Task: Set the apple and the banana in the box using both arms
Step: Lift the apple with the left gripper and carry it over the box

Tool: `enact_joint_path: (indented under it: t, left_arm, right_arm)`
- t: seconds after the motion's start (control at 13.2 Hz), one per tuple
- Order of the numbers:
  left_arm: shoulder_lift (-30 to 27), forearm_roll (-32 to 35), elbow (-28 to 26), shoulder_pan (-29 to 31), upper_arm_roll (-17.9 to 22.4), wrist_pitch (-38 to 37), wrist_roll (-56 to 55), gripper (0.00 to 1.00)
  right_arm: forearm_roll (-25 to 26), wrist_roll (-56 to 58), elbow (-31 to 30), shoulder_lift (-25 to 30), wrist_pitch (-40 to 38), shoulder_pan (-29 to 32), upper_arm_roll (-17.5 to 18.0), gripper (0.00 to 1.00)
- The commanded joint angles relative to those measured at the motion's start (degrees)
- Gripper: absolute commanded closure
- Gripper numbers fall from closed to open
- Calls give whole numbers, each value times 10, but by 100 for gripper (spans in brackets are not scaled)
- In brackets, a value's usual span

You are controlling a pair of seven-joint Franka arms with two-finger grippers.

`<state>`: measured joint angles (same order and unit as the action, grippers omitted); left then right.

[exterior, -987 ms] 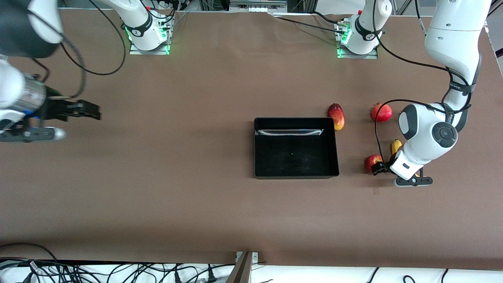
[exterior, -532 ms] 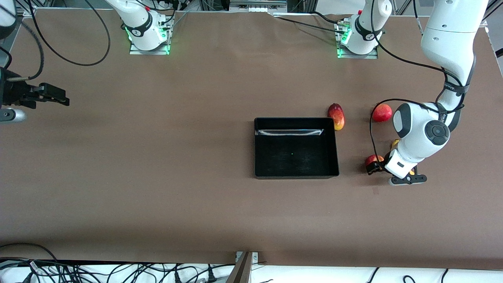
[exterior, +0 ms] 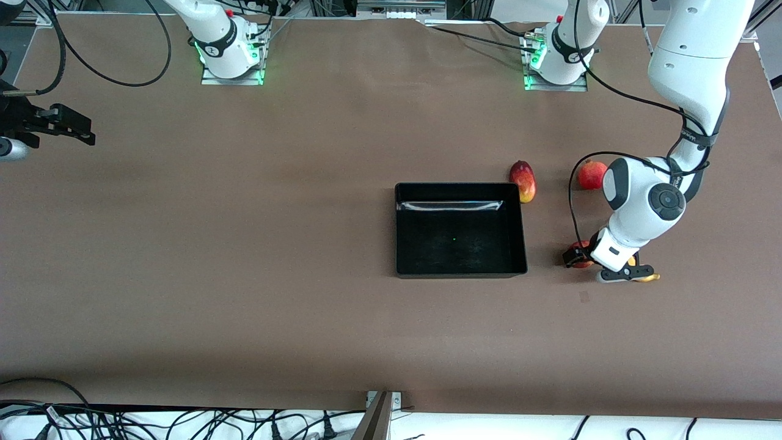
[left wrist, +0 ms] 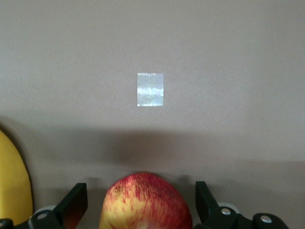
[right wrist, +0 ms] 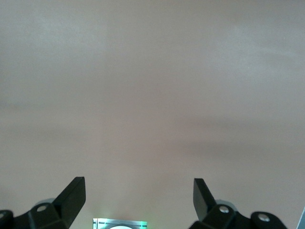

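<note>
The apple (exterior: pixel 581 247) lies on the table beside the box (exterior: pixel 458 244), toward the left arm's end. My left gripper (exterior: pixel 574 259) is low around it. In the left wrist view the apple (left wrist: pixel 145 202) sits between the open fingers (left wrist: pixel 76 205) of my left gripper (left wrist: pixel 140 185), with a gap on each side. The banana (exterior: pixel 647 278) is mostly hidden under the left wrist; its yellow side shows in the left wrist view (left wrist: pixel 12 186). The box is empty. My right gripper (exterior: pixel 82 129) is open and empty at the right arm's end of the table, over bare table in its wrist view (right wrist: pixel 139 187).
A red-yellow mango (exterior: pixel 523 181) lies at the box's corner nearer the bases. A red pomegranate (exterior: pixel 591 174) lies beside the left arm's elbow. A small pale tape patch (left wrist: pixel 150 89) is on the table near the apple.
My left gripper has shifted toward the box and come around the apple, covering more of the banana. My right arm has drawn back toward the table's edge at its own end.
</note>
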<state>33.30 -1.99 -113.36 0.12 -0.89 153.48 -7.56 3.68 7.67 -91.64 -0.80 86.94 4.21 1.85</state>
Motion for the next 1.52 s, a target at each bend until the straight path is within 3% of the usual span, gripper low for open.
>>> enact_joint_path:
  t: [0.0,0.08,0.3,0.38,0.46,0.61,0.84,1.06,1.44]
  left_arm:
    - [-4,-9,-13,0,-2,10,-4,1]
    - [-5,-9,-13,0,-2,10,-4,12]
    - [-4,-7,-13,0,-2,10,-4,78]
    - [-4,-7,-14,0,-2,10,-1,94]
    - [-5,-7,-13,0,-2,9,2,100]
    - [-23,-7,-13,-3,-2,-5,1,100]
    - [-95,-8,-5,-27,-2,-113,-17,100]
    - [-139,-8,2,-63,-14,-179,-103,100]
    - [-157,2,-5,-157,-16,-199,-197,100]
  right_arm:
    - [14,1,56,-27,-20,6,10,0]
    - [13,1,60,-27,-22,5,11,0]
    - [-26,-6,58,-27,-31,11,8,0]
    - [-31,-6,58,-27,-26,11,4,0]
    - [-40,-6,58,-28,-17,11,3,0]
    - [-48,-5,58,-28,-11,12,0,0]
    - [-32,-4,58,-25,-12,6,3,0]
    - [-31,-4,58,-25,-12,7,3,0]
    - [-31,-4,58,-25,-12,6,3,0]
